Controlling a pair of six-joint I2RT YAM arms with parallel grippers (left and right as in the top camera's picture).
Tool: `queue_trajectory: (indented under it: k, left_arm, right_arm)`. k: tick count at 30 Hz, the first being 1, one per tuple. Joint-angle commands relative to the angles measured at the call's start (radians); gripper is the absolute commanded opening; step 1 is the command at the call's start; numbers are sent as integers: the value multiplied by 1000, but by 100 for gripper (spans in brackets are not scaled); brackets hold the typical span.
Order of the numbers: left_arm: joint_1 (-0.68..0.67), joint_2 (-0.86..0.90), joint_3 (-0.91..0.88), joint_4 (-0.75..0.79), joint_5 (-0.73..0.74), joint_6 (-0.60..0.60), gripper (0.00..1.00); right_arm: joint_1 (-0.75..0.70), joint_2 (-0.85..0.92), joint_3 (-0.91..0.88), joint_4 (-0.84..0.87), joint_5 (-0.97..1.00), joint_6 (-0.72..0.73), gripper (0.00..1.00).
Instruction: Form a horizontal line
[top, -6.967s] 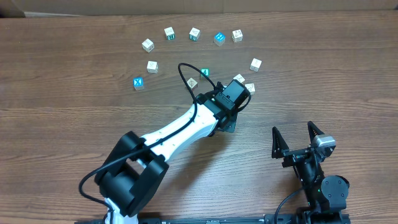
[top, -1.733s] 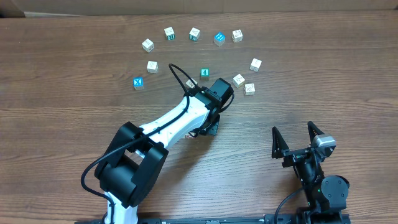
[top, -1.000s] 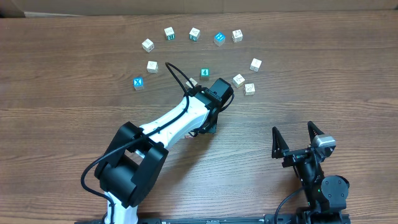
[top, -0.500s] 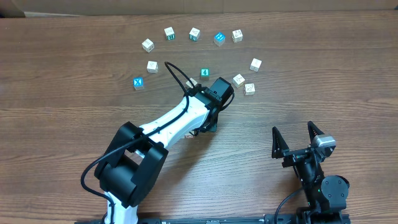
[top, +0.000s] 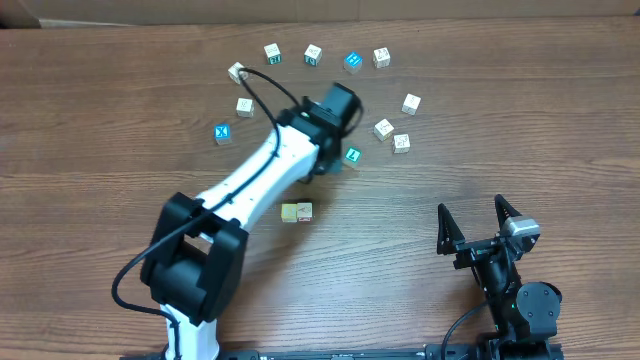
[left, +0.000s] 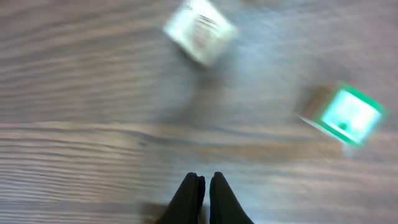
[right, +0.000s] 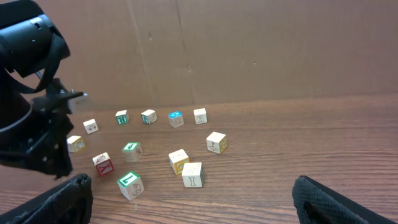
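A short row of two shows; the other small cubes lie scattered. A pale yellow cube (top: 296, 211) lies beside a whitish one on the table, nearer the front than the others. Whitish cubes (top: 384, 128) (top: 401, 143) (top: 411, 103) lie at the right and show in the right wrist view (right: 192, 174). My left gripper (top: 322, 160) (left: 204, 186) is shut and empty, low over the wood. In its blurred view a whitish cube (left: 200, 31) lies ahead and a green-faced cube (left: 345, 115) (top: 352, 155) to the right. My right gripper (top: 480, 235) (right: 199, 199) is open and empty at the front right.
An arc of cubes runs along the back (top: 237, 72) (top: 272, 53) (top: 313, 54) (top: 352, 62) (top: 381, 58). Two more, one whitish (top: 244, 106) and one blue-faced (top: 222, 133), lie at the left. A cardboard wall (right: 249, 50) stands behind the table.
My left arm swung back and left, leaving the pale yellow cube on the table at the front. Another green-faced cube, hidden before, now shows. The right arm has not moved.
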Motion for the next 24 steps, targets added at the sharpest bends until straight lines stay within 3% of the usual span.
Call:
queue_trajectory:
  k: [1, 5, 13, 24]
  left_arm:
    - [119, -2, 23, -8, -7, 3, 4]
    - [253, -2, 23, -39, 0, 5, 4]
    - [464, 0, 16, -151, 208, 138, 4]
    - [431, 0, -168, -180, 246, 175, 4]
  right_arm:
    - [5, -10, -10, 5, 5, 2, 100]
    - [5, -10, -10, 5, 5, 2, 100]
    - [5, -10, -10, 5, 5, 2, 100]
    - [5, -10, -10, 5, 5, 2, 100]
